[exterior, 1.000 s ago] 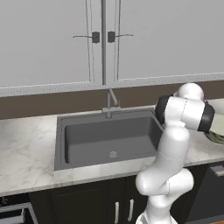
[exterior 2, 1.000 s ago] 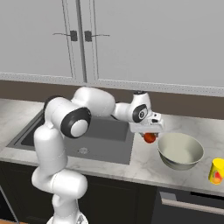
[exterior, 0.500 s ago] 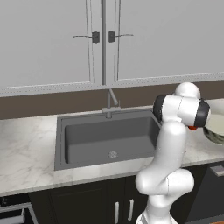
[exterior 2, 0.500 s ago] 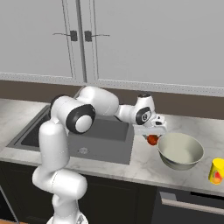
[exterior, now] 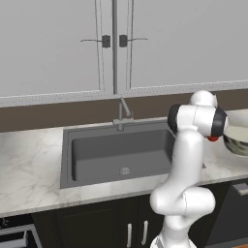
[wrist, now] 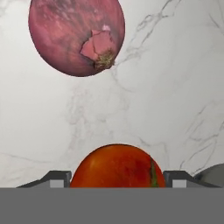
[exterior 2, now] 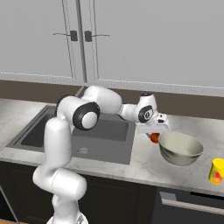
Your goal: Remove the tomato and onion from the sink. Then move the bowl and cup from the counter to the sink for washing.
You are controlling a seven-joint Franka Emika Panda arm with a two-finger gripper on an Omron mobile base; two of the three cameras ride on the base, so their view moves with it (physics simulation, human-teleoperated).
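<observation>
My gripper point(exterior 2: 153, 132) is shut on the tomato point(exterior 2: 154, 138), a glossy orange-red ball, just above the marble counter point(exterior 2: 144, 162) between the sink point(exterior 2: 103, 131) and the bowl point(exterior 2: 180, 148). In the hand view the tomato point(wrist: 116, 166) sits between my fingertips point(wrist: 57, 178), and the pink-red onion point(wrist: 76, 35) lies on the counter beyond it. The bowl's edge point(wrist: 214, 175) shows at the lower right. A red sliver of the tomato point(exterior: 212, 139) peeks from under my wrist, next to the bowl point(exterior: 237, 140). The yellow cup point(exterior 2: 216, 170) stands to the right of the bowl.
The dark sink basin point(exterior: 121, 155) holds nothing but its drain point(exterior: 125, 170), with the faucet point(exterior: 122, 116) behind it. White wall cabinets point(exterior: 116, 43) hang overhead. A wide stretch of counter point(exterior: 29, 164) lies left of the sink.
The gripper has carried the tomato a little to the right, closer to the bowl's rim. The arm's elbow has swung along with it. The bowl has shifted slightly, and the cup has not moved.
</observation>
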